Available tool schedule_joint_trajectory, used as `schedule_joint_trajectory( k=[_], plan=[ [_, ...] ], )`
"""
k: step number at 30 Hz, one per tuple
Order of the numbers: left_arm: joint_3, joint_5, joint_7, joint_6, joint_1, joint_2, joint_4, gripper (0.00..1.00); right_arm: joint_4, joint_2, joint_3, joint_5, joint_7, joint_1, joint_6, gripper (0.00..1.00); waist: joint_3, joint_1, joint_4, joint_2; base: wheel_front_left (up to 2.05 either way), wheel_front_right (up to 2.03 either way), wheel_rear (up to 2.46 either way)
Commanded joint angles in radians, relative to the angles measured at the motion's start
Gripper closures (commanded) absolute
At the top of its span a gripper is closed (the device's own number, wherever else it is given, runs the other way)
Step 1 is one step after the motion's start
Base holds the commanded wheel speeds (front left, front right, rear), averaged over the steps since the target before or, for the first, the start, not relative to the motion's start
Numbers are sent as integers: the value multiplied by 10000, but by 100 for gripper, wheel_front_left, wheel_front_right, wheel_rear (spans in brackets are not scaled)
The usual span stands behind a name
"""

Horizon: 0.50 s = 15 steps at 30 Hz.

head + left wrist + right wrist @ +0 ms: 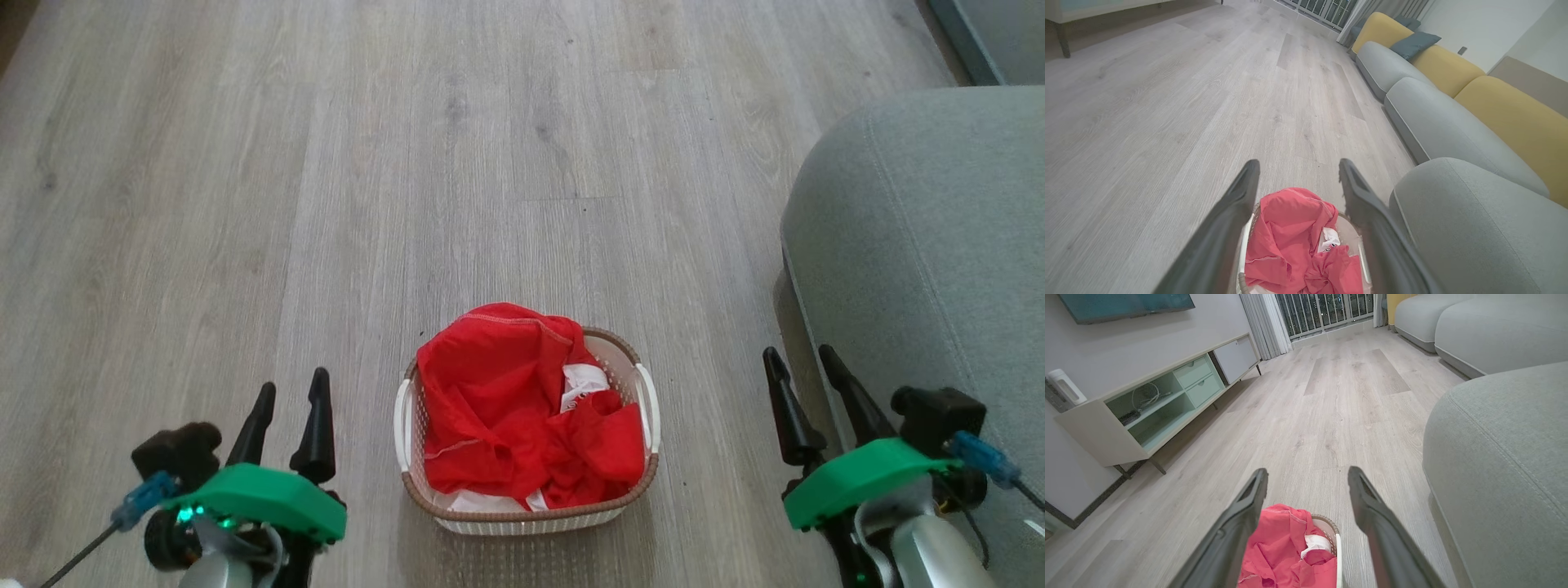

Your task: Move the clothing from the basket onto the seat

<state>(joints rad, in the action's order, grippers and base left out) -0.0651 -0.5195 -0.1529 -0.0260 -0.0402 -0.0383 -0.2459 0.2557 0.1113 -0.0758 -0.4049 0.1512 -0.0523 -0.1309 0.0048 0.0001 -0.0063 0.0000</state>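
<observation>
The bright red clothing (pixel 514 412) lies crumpled in the cream basket (pixel 647 404) on the wooden floor, a white part with print showing in its middle. My left gripper (pixel 291 389) hangs open to the basket's left, nothing between its fingers. My right gripper (pixel 801 357) is open to the basket's right, beside the grey-green seat (pixel 931 237). The left wrist view shows the clothing (pixel 1294 237) and seat (pixel 1474 228) beyond the open left gripper (pixel 1298 165). In the right wrist view, the clothing (pixel 1284 551), basket (pixel 1336 543) and seat (pixel 1498 457) lie past the open right gripper (pixel 1308 473).
More grey sofa cushions (pixel 1437 122) with yellow backrests (pixel 1515 118) run along the wall behind the seat. A low TV cabinet (pixel 1151 412) stands across the room. Open wooden floor (pixel 408 163) stretches ahead of the basket.
</observation>
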Motion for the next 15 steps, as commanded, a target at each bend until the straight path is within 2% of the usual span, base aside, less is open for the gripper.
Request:
schedule_joint_trajectory(
  k=[1,15],
  plan=[
    [161,321,-167,43,-594,-98,385,0,-415,204,-216,332,171,-519,1,0,-1,0,0,0,0,0,0],
    [45,1937,-578,116,-638,-108,462,0,-541,266,-442,2054,587,-579,1,0,7,-1,15,0,0,0,0]
  ],
)
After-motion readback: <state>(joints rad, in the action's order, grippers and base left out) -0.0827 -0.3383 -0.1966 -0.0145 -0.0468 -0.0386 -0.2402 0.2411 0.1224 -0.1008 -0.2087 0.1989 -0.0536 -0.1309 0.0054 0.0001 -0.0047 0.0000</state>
